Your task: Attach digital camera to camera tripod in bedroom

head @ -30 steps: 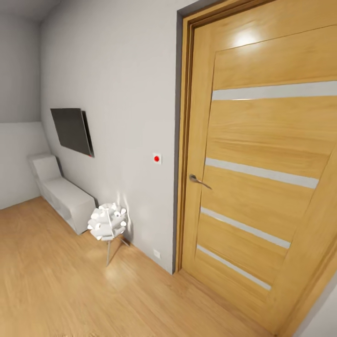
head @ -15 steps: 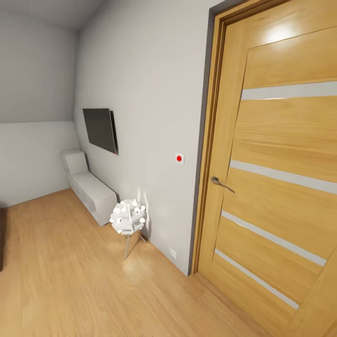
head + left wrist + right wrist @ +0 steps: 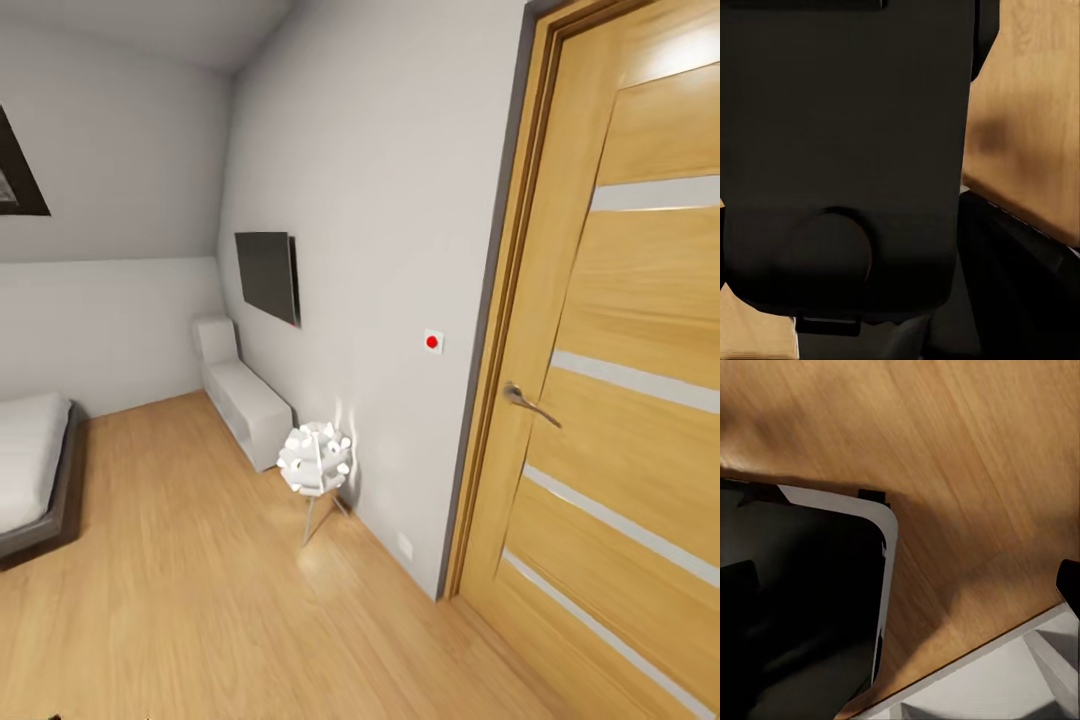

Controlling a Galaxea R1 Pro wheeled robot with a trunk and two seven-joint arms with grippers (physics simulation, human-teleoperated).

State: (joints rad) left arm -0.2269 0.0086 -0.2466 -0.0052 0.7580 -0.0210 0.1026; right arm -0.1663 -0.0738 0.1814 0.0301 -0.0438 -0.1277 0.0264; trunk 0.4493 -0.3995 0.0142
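I am in the bedroom, with its light wood floor (image 3: 190,590) and pale grey walls. The digital camera and the camera tripod are out of view. The left wrist view is taken up by a large black shape (image 3: 847,150) very close to the lens, and I cannot tell what it is. In the right wrist view, a black panel with a white edge (image 3: 889,555) hangs over the wood floor (image 3: 967,450).
A wooden door (image 3: 620,400) with a metal handle (image 3: 530,402) stands at the right. Along the wall are a dark screen (image 3: 268,275), a low white bench (image 3: 245,405) and a white spiky lamp (image 3: 315,460) on thin legs. A low grey bed (image 3: 35,480) lies at the left, under a dark-framed skylight (image 3: 18,185).
The head view has swung left: the door, lamp and screen have slid right in the picture, and the bed and skylight have come in at the left.
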